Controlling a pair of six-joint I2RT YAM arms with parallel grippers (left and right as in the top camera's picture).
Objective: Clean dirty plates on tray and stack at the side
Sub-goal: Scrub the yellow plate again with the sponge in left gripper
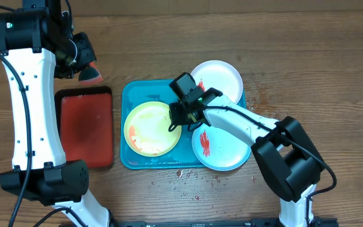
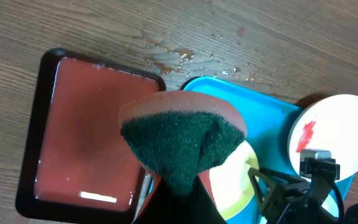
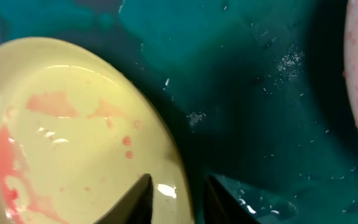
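1. The turquoise tray (image 1: 128, 94) lies mid-tabletop (image 1: 307, 57) with all three plates on it. The right arm crosses its centre and hides much of its floor.
2. The yellow-green plate (image 1: 145, 129) sits in the tray's left half, with pale pink smears across its inside.
3. The right gripper (image 1: 179, 117) is at that plate's right rim. In the right wrist view one of its fingers (image 3: 140, 194) lies inside the rim and the other outside, closing on the edge. Only the tips show, because the frame's bottom cuts them off.
4. The white plate (image 1: 224, 77) overhangs the tray's far right corner. It carries a red smear near its left edge, partly behind the gripper's body.
5. The light-blue plate (image 1: 224, 154) overhangs the near right corner. It has a red streak, and the arm covers its upper edge.
6. The left gripper (image 1: 86, 70) hangs above the tabletop beyond the red tray (image 1: 84, 129), clamped on a sponge (image 2: 179, 140). The sponge's dark green scouring face fills the middle of the left wrist view and hides the fingers' tips.
7. Droplets (image 1: 191, 180) speckle the tabletop near the turquoise tray's front edge. What they are is too small to make out.
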